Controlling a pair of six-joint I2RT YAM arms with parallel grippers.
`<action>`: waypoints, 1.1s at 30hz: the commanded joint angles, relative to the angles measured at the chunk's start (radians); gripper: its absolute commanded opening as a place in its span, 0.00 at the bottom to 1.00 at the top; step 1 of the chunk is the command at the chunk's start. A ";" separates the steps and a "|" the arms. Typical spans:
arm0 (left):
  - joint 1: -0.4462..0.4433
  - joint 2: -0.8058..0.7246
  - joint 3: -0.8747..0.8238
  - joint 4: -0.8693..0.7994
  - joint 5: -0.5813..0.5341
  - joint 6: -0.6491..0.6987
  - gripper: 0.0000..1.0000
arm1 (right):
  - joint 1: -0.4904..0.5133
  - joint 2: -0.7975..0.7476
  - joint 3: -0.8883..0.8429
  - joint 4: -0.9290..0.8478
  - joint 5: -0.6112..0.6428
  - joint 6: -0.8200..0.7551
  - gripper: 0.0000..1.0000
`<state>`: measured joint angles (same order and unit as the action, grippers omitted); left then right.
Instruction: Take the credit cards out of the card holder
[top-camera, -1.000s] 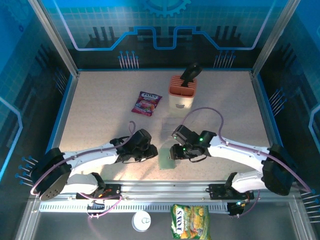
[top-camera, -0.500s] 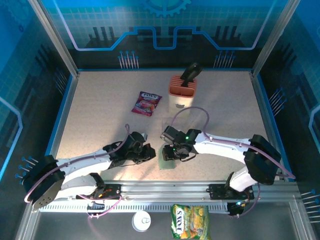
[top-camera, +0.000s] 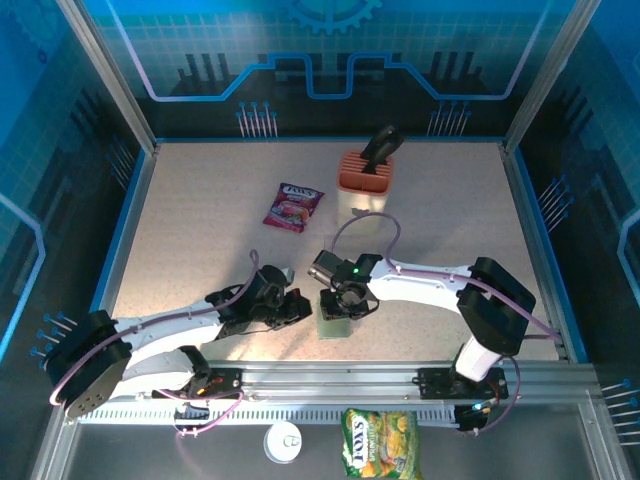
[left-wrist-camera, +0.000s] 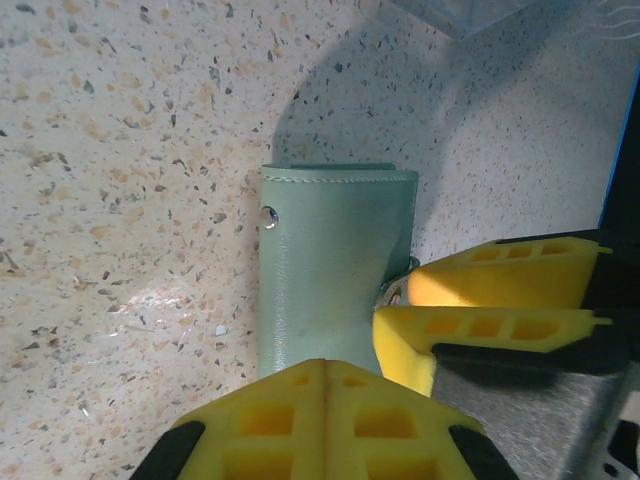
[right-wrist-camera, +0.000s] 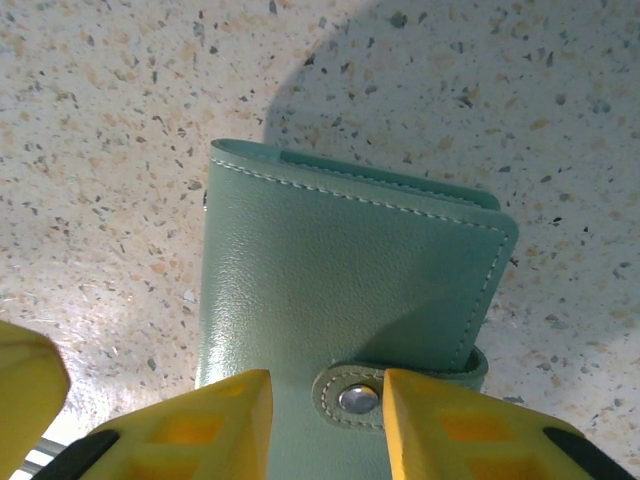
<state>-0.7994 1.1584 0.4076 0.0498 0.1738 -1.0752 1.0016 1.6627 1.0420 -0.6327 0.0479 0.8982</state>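
Noted card holder (top-camera: 334, 322) closed and flat on speckled counter (right-wrist-camera: 100, 100) at front centre, between both arms. Found left gripper (left-wrist-camera: 325, 372) jaws together, held above the counter just left of it; right gripper (right-wrist-camera: 328, 395) jaws apart, straddling snap tab (right-wrist-camera: 357, 398). Expect possible slip off the small tab, or dragging of the whole holder without a left hold-down, given the smooth counter. Recorded pale green, finely grained leather-like cover, white stitching, metal stud, rounded corners. Assume credit cards inside, hidden.
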 joint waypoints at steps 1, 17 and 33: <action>0.010 -0.009 -0.015 -0.015 0.008 -0.013 0.00 | 0.017 0.011 0.026 -0.057 0.014 0.017 0.34; 0.009 0.031 -0.010 0.017 0.044 -0.029 0.00 | 0.022 0.093 0.031 -0.045 -0.052 0.016 0.36; -0.076 0.225 0.092 0.131 0.078 -0.075 0.00 | 0.001 0.064 -0.040 -0.014 -0.064 0.018 0.20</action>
<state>-0.8593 1.3510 0.4564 0.1448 0.2249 -1.1286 1.0050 1.7092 1.0508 -0.6548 0.0250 0.9020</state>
